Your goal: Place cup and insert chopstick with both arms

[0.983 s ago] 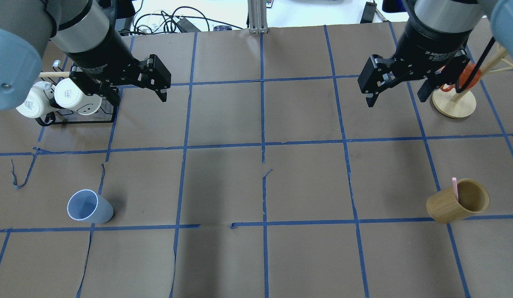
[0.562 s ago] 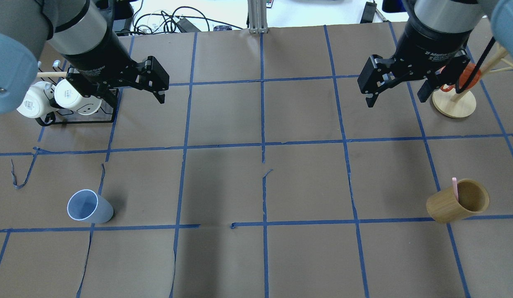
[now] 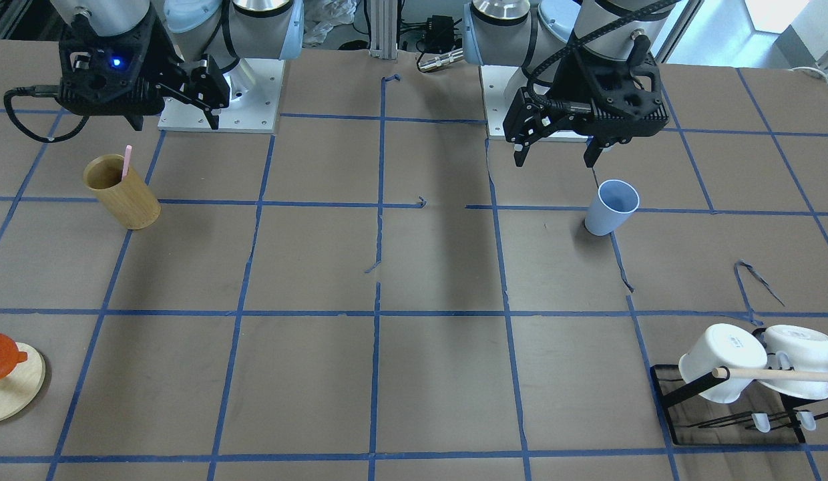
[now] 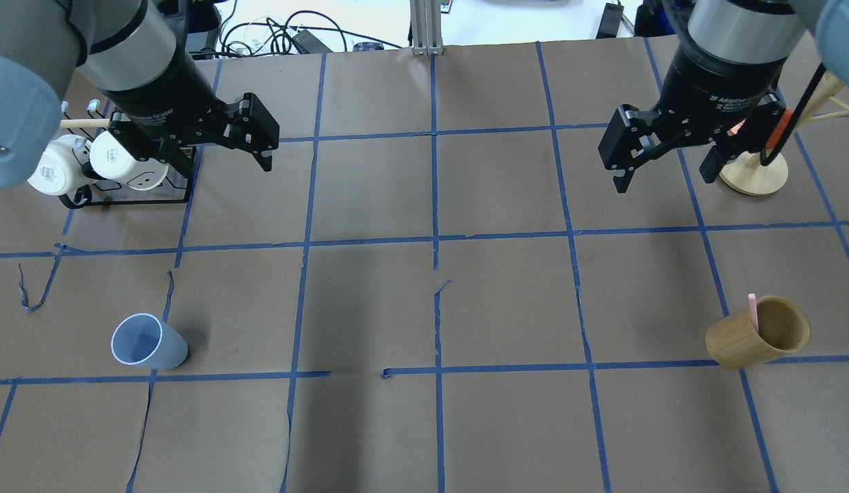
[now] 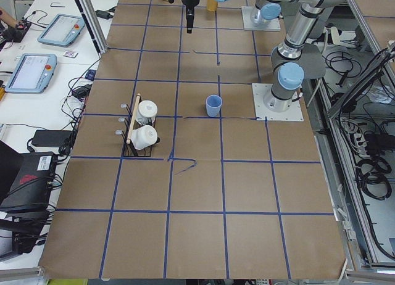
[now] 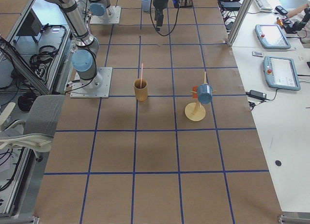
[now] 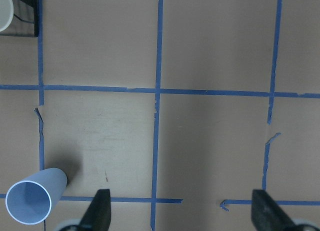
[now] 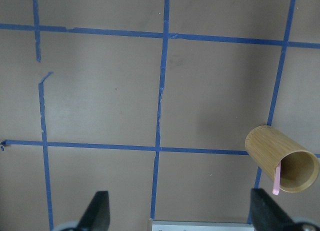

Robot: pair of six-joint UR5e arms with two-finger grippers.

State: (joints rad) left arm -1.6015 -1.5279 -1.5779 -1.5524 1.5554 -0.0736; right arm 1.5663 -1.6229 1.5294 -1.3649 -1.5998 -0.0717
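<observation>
The light-blue cup (image 4: 149,342) stands upright on the left half of the table; it also shows in the front view (image 3: 611,207) and the left wrist view (image 7: 32,198). The pale-pink chopstick (image 4: 752,311) leans inside a tan bamboo cylinder (image 4: 756,333) on the right half, and shows in the front view (image 3: 127,162) and the right wrist view (image 8: 276,181). My left gripper (image 4: 226,161) hangs open and empty, high above the table and beyond the cup. My right gripper (image 4: 664,179) hangs open and empty, high and beyond the bamboo cylinder.
A black wire rack with two white mugs (image 4: 123,171) stands at the far left, under my left arm. A wooden stand with an orange item (image 4: 753,171) stands at the far right, behind my right gripper. Cables lie past the far table edge.
My right gripper has shifted slightly toward the robot and to the right. My left gripper moved a little to the left, then held. Both stay open; cup and chopstick have not moved.
</observation>
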